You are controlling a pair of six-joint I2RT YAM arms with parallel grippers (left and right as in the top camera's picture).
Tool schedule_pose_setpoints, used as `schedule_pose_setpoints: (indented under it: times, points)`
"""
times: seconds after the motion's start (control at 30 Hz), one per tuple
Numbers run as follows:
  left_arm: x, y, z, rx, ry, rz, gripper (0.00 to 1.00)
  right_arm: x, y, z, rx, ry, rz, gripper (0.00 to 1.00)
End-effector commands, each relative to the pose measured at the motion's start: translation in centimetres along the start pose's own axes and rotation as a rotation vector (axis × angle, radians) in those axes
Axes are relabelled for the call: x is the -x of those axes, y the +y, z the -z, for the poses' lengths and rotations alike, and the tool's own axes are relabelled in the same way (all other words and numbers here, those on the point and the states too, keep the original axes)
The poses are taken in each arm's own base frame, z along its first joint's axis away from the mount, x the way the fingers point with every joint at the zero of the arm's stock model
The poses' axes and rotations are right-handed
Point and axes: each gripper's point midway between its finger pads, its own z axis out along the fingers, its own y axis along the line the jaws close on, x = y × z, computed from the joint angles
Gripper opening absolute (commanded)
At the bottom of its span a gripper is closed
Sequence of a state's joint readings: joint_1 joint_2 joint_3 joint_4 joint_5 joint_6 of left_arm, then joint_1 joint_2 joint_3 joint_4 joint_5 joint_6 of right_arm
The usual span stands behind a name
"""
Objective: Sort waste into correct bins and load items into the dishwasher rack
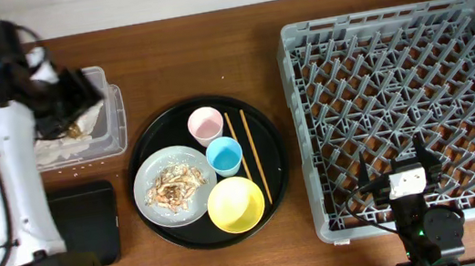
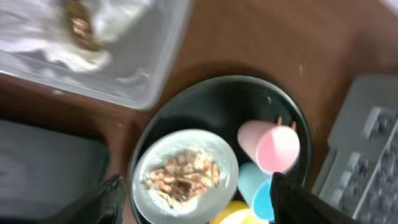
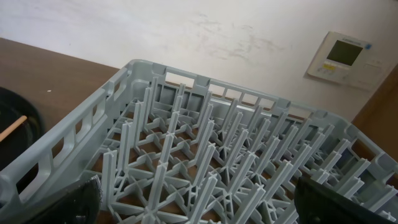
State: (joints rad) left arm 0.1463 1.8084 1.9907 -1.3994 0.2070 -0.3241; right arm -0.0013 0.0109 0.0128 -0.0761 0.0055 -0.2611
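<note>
Though unreadable, wall panel beyond rack.

From above I see the round black tray mid-counter. The pink cup is at its 12 o'clock, the light-blue cup near centre, the yellow bowl at 5, the plate of food scraps at 8, and the chopsticks at 3. The rack lies off at 3 o'clock, the clear tub holding the napkin at 10, and the flat black tray at 8. My left gripper hangs over the tub.

No legible text, wall panel unreadable
</note>
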Motion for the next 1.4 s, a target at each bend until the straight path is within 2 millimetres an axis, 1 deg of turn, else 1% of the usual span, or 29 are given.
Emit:
schedule_pose_setpoints:
  times: [0.0,0.03,0.07,0.1,0.13,0.17,0.23,0.27,0.3,0.37,0.4,0.43,0.47,0.5,0.53,0.57,0.63,0.9,0.97,1.03,1.07,1.1,1.13,1.17,1.2,1.23,1.27,1.3,1.37]
  points:
    - [-5.1,-4.7,-3.2,0.032,0.130,-0.201,0.74,-0.3,0.0,0.0,-0.003,0.005,-0.012,0.99]
    - [-7.0,-5.8,-4.2,0.071,0.160,-0.268,0.75,-0.3,0.0,0.0,-0.003,0.005,-0.012,0.99]
    - [-9.5,-6.3,-5.6,0.185,0.174,-0.260,0.76,-0.3,0.0,0.0,-0.003,0.005,-0.012,0.99]
    - [-10.2,-6.0,-6.0,0.254,0.150,-0.219,0.76,-0.3,0.0,0.0,-0.003,0.005,-0.012,0.99]
    - [-10.9,-6.1,-6.1,0.271,0.129,-0.216,0.76,-0.3,0.0,0.0,-0.003,0.005,-0.012,0.99]
    - [-11.4,-6.0,-5.5,0.267,0.122,-0.193,0.76,-0.3,0.0,0.0,-0.003,0.005,-0.012,0.99]
    - [-11.7,-4.4,-2.2,0.240,0.067,-0.163,0.77,-0.3,0.0,0.0,-0.003,0.005,-0.012,0.99]
    - [-11.8,-2.5,0.2,0.223,0.018,-0.119,0.78,-0.3,0.0,0.0,-0.003,0.005,-0.012,0.99]
    - [-11.6,0.2,2.8,0.206,-0.058,-0.040,0.78,-0.3,0.0,0.0,-0.003,0.005,-0.012,0.99]
    - [-11.0,6.1,6.3,0.210,-0.213,0.175,0.79,-0.3,0.0,0.0,-0.003,0.005,-0.012,0.99]
    - [-11.2,8.0,7.0,0.222,-0.251,0.269,0.82,-0.3,0.0,0.0,-0.003,0.005,-0.012,0.99]
    - [-12.0,10.3,7.6,0.228,-0.278,0.393,0.99,-0.3,0.0,0.0,-0.003,0.005,-0.012,0.99]
    - [-13.5,12.4,7.1,0.201,-0.255,0.510,0.99,-0.3,0.0,0.0,-0.003,0.005,-0.012,0.99]
    - [-14.2,13.5,6.4,0.221,-0.232,0.555,0.99,-0.3,0.0,0.0,-0.003,0.005,-0.012,0.99]
    - [-14.9,14.1,5.5,0.239,-0.194,0.572,0.99,-0.3,0.0,0.0,-0.003,0.005,-0.012,0.99]
    - [-15.1,14.3,5.0,0.249,-0.168,0.577,0.99,-0.3,0.0,0.0,-0.003,0.005,-0.012,0.99]
    - [-15.4,14.4,4.6,0.259,-0.138,0.581,0.99,-0.3,0.0,0.0,-0.003,0.005,-0.012,0.99]
    - [-15.5,14.4,4.6,0.260,-0.135,0.581,0.99,-0.3,0.0,0.0,-0.003,0.005,-0.012,0.99]
    - [-15.5,14.4,4.6,0.260,-0.135,0.581,0.99,0.7,-0.3,0.0,-0.012,-0.035,-0.012,0.99]
    - [-15.5,14.4,4.6,0.260,-0.134,0.581,0.99,-0.4,0.0,0.0,-0.003,0.007,-0.011,0.99]
    - [-15.5,14.4,4.6,0.260,-0.134,0.581,0.99,0.4,1.4,0.0,0.080,-0.028,-0.033,0.99]
    - [-15.5,14.4,4.6,0.261,-0.134,0.581,0.99,2.4,5.6,1.1,0.342,-0.113,-0.113,0.99]
    - [-15.5,14.4,4.6,0.260,-0.135,0.581,0.99,3.8,8.4,2.7,0.540,-0.170,-0.154,0.99]
    - [-15.5,14.4,4.6,0.260,-0.135,0.581,0.99,7.8,11.4,6.6,0.807,-0.378,-0.075,0.99]
    - [-15.5,14.4,4.6,0.260,-0.135,0.581,0.99,10.5,12.9,10.8,0.979,-0.586,0.076,0.99]
    - [-15.5,14.4,4.6,0.260,-0.135,0.581,0.99,12.0,13.4,14.0,1.050,-0.759,0.233,0.99]
    - [-15.5,14.4,4.6,0.260,-0.135,0.581,0.99,13.2,13.1,15.2,1.034,-0.839,0.277,0.99]
    - [-15.5,14.4,4.6,0.260,-0.135,0.581,0.99,14.4,12.5,15.5,1.007,-0.852,0.214,0.99]
    - [-15.5,14.4,4.6,0.260,-0.135,0.581,0.99,16.6,10.3,14.1,0.921,-0.796,-0.062,0.99]
